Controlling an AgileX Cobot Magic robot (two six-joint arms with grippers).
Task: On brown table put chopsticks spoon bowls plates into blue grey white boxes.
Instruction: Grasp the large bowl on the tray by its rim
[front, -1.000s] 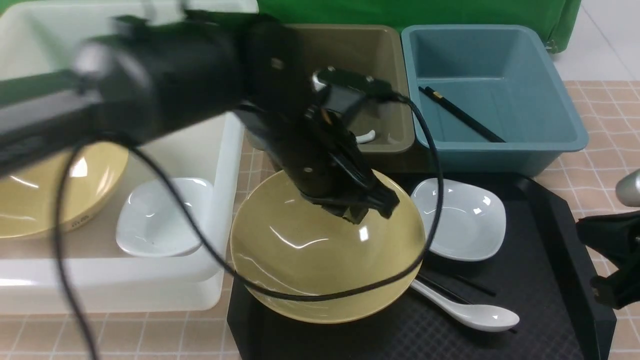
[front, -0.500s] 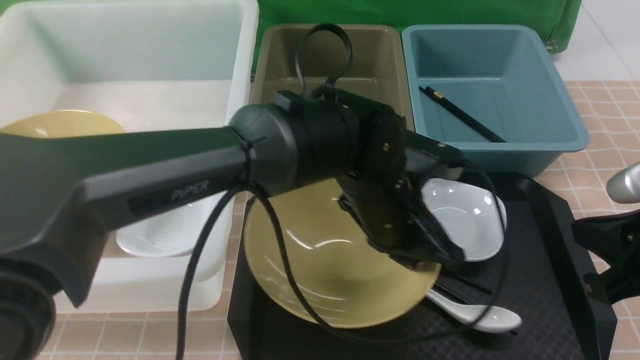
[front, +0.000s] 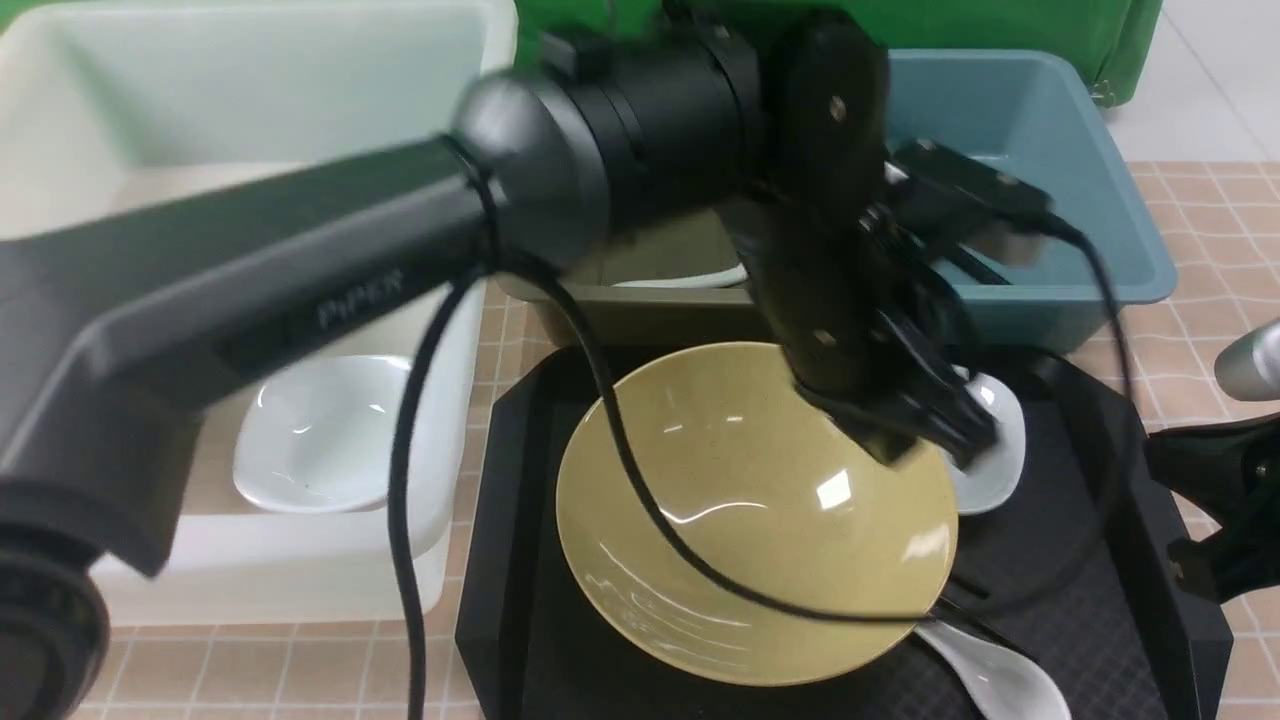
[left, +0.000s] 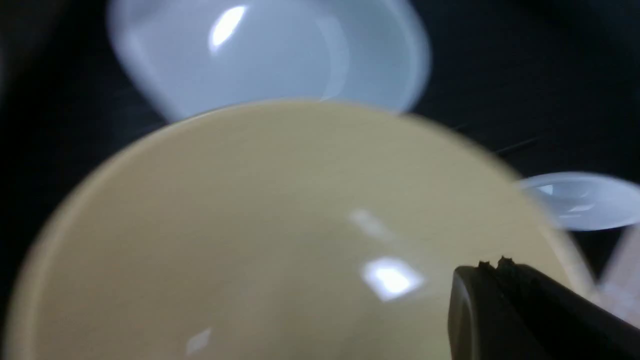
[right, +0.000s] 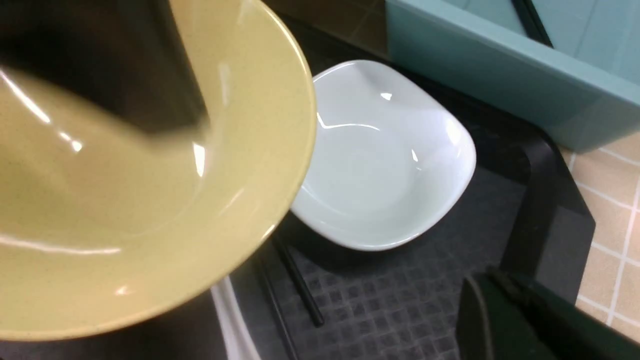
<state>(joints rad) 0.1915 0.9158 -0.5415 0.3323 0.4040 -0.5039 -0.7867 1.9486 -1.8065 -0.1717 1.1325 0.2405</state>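
1. The table (front: 250, 680) has a pinkish-tan top of small square tiles with pale grid lines. It shows along the near edge and at the far right.
2. A black tray (front: 500, 560) with cut corners sits on the table, front and centre-right. Its floor has a fine square texture.
3. Three boxes stand along the back. The white tub (front: 300, 90) at left is the largest. The grey box (front: 640, 315) in the middle is mostly hidden behind the left arm (front: 300, 290). The blue box (front: 1120, 230) is at right.
4. A green cloth (front: 1000, 25) hangs behind the boxes, and pale floor (front: 1220, 80) shows at the far right corner.
5. The bowl (front: 740, 520) is yellow and glossy. It sits upright on the tray and fills its middle.
6. A plate (right: 385, 155) lies on the tray between the bowl and the blue box, with the bowl's rim overlapping its edge. A second plate (front: 320, 430) lies in the white tub.
7. The spoon (front: 1005, 685) lies on the tray at near right, partly under the bowl's rim. The chopsticks (right: 295, 280) lie on the tray by that rim. A pair of chopsticks lies in the blue box.
8. The left claw (front: 955, 440) has its jaws pressed together with nothing between them. It is over the bowl's far right rim. The blur hides whether it touches.
9. The right claw (right: 492, 287) is at the tray's right edge, jaws closed and empty, apart from the dishes.
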